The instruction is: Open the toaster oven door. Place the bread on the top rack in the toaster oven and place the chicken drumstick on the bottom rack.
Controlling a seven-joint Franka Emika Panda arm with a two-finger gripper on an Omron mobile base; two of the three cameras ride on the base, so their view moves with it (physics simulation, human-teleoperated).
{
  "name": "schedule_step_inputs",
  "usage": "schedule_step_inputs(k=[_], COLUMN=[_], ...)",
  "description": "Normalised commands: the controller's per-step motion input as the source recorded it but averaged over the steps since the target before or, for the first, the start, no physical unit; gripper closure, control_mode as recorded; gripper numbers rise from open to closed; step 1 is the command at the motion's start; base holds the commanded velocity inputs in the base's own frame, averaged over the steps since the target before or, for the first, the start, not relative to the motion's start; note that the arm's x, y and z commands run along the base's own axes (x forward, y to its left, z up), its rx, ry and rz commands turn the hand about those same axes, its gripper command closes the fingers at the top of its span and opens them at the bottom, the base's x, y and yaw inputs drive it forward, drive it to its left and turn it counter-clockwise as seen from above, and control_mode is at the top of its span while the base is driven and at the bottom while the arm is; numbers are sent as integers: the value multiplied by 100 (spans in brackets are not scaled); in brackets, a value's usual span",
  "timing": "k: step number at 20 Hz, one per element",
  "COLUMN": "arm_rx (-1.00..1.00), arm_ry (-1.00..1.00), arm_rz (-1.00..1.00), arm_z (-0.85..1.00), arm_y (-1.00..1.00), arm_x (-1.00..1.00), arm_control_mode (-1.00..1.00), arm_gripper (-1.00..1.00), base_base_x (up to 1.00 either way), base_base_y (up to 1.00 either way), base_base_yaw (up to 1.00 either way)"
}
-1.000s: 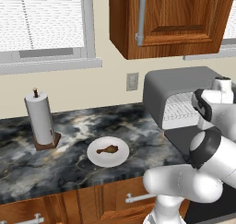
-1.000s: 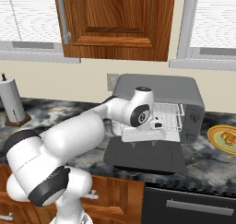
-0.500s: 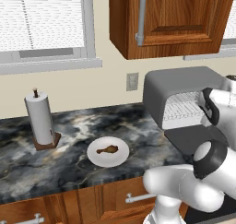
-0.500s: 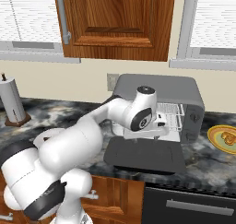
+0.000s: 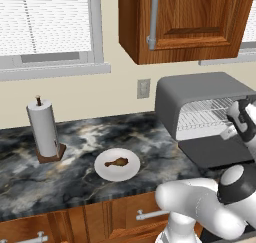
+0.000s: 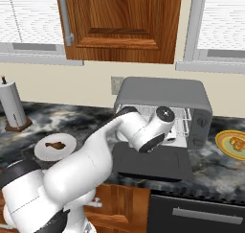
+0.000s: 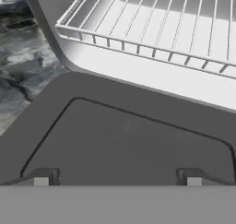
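Observation:
The grey toaster oven (image 5: 200,94) (image 6: 165,95) stands open, and the toaster oven door (image 5: 215,151) (image 6: 153,162) (image 7: 129,135) lies flat in front of it. Inside are the white wire top rack (image 5: 214,106) and bottom rack (image 5: 202,123). My gripper (image 7: 116,178) hovers just above the door, facing the oven mouth, open and holding nothing. A wire rack (image 7: 161,25) fills the top of the hand view; which of the two it is I cannot tell. The brown chicken drumstick (image 5: 116,162) (image 6: 54,145) lies on a white plate (image 5: 102,171). The golden bread (image 6: 235,143) sits on a yellow plate (image 6: 221,142) right of the oven.
A paper towel holder (image 5: 44,129) (image 6: 12,107) stands at the counter's left. A wooden wall cabinet (image 5: 185,22) hangs above the oven. A dark marble counter (image 5: 75,182) stretches between the holder and the oven. My white arm crosses in front of the oven's left side in the right base view.
The hand has shifted slightly outward and lower in front of the oven while the elbow swung. The door stays flat open, and the fingers stay apart.

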Motion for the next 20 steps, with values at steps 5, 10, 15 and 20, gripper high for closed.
schedule_step_inputs(k=[5,10,15,20], arm_rx=[20,15,13,14], arm_ry=[-31,-27,-18,-7], arm_rz=[20,20,7,0], arm_z=[1,4,0,-4], arm_y=[-12,-17,-10,-4], arm_x=[15,20,36,48], arm_control_mode=[-100,-100,-100,-100], arm_gripper=[-100,-100,-100,-100], base_base_x=[0,0,0,0], base_base_y=[0,0,0,0], base_base_yaw=[0,0,0,0])
